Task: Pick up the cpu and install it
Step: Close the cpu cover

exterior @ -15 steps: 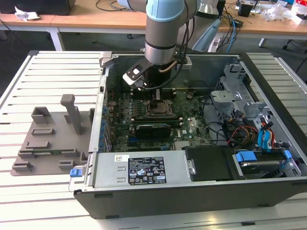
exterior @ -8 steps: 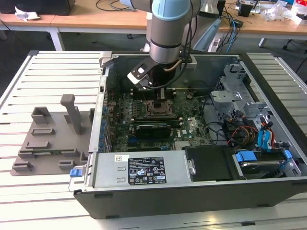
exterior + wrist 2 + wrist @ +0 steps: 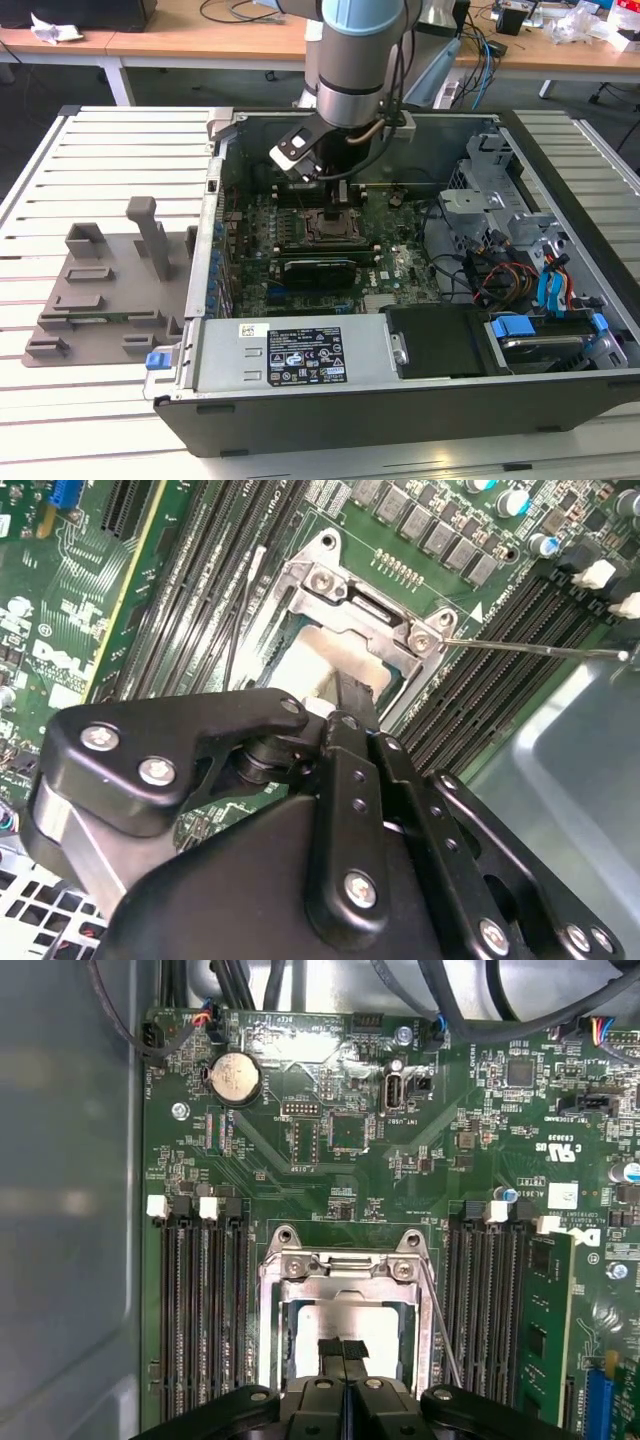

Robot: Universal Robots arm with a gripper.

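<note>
While the arm [image 3: 352, 70] points straight down, its clenched tool [image 3: 343, 1346] hangs over the socketed cpu [image 3: 378, 1328].

shiny metal cpu [image 3: 375, 1325], matt blk fingers [image 3: 331, 1352]

Black computer case [image 3: 560, 400] open above. Silver metal socket frame [image 3: 345, 1265] hemmed by black memory slots [image 3: 200, 1310] both sides, thin wire lever [image 3: 440, 1325] just beside; black gripper [image 3: 343, 1348] occupies the space over it.

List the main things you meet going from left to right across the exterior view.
Grey tray → computer case's side wall → gripper → metal drive cage.
</note>
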